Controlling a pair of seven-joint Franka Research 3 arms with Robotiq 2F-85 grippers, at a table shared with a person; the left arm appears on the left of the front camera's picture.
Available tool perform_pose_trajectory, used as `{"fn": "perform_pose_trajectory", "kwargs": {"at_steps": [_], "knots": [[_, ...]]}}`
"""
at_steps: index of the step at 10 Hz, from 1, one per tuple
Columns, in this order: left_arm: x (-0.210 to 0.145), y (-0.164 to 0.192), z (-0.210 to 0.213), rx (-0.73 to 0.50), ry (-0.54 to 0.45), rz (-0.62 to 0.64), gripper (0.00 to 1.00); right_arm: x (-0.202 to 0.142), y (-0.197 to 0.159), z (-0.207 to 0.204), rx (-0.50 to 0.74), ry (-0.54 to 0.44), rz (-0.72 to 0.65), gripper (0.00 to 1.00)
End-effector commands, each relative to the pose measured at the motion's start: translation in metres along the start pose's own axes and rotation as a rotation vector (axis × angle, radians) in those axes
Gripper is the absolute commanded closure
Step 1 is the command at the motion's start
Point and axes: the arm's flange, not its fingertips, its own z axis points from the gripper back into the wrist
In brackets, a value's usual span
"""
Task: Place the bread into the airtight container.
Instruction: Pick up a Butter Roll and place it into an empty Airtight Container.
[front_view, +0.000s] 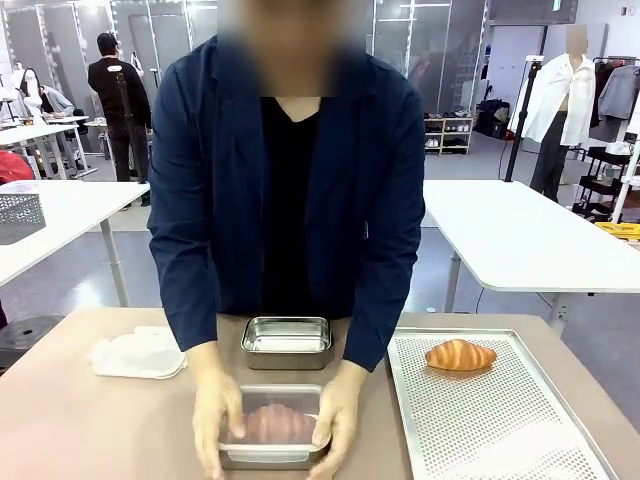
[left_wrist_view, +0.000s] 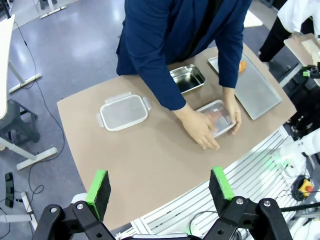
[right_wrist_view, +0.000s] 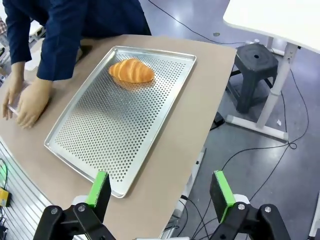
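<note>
One golden-brown croissant (front_view: 460, 355) lies at the far end of a perforated metal tray (front_view: 500, 420), also seen as croissant (right_wrist_view: 131, 71) on tray (right_wrist_view: 115, 130). A second croissant (front_view: 272, 422) sits inside a metal container under a clear lid (front_view: 272, 452), with the person's two hands (front_view: 215, 415) pressing on both sides. That container (left_wrist_view: 216, 118) lies between the hands in the left wrist view. My left gripper (left_wrist_view: 160, 189) hangs open high above the table's near edge. My right gripper (right_wrist_view: 161, 189) is open too, above the tray's near corner.
An empty metal container (front_view: 287, 342) stands behind the closed one. A clear plastic lid with clips (left_wrist_view: 123, 111) lies on the table's left part, seen also as lid (front_view: 138, 353). White tables and a stool (right_wrist_view: 256, 75) stand beyond the brown table.
</note>
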Motion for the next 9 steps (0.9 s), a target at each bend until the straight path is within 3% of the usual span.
{"fn": "perform_pose_trajectory", "kwargs": {"at_steps": [1, 8, 9], "knots": [[0.001, -0.001, 0.002, -0.011, -0.005, -0.010, 0.00, 0.000, -0.002, 0.000, 0.007, -0.017, 0.015, 0.00], [0.001, -0.001, 0.002, -0.011, -0.005, -0.010, 0.00, 0.001, 0.000, 0.000, 0.000, -0.001, 0.000, 0.00], [0.001, -0.001, 0.002, -0.011, -0.005, -0.010, 0.00, 0.020, 0.010, 0.006, -0.017, 0.030, 0.055, 0.00]]}}
